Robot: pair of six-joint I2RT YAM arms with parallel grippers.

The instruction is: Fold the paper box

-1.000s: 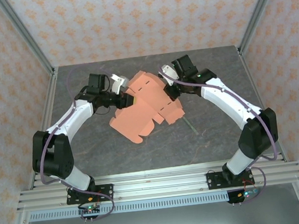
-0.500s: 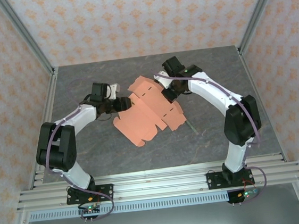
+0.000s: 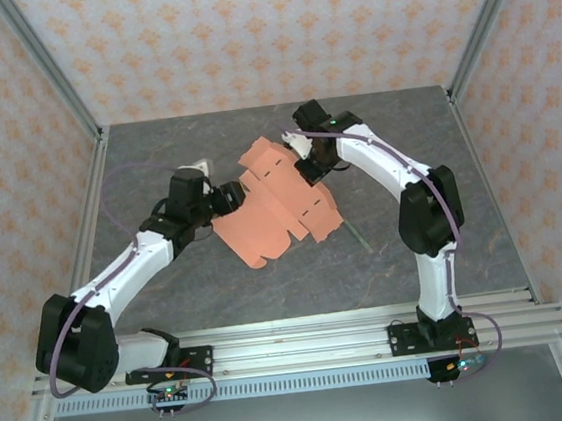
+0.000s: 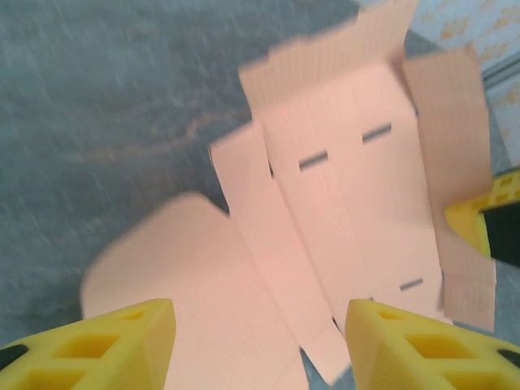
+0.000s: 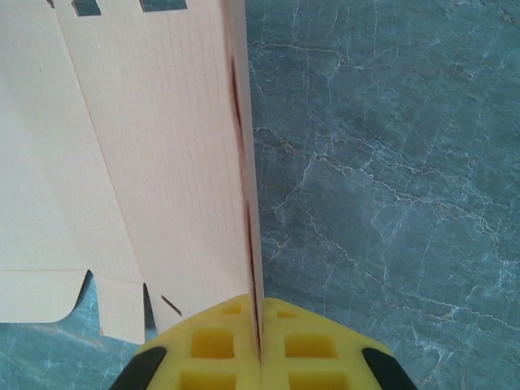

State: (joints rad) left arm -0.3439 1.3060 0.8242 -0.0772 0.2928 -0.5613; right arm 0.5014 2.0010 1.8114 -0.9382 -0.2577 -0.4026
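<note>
The left claw [image 4: 260, 349] is seen with its yellow fingers [image 4: 122, 345] spread wide and nothing clamped between them. The salmon-orange paper box [image 4: 341, 211], still a flat die-cut sheet with slots and flaps, is found just ahead of its tips over the grey marbled table [image 4: 97, 97]. On the sheet's opposite side, an upright edge panel is pinched between the closed fingers of the right claw [image 5: 258, 329]. A thin grey stick [image 3: 360, 239] is seen nearer the bases than that claw, beside the sheet's corner.
</note>
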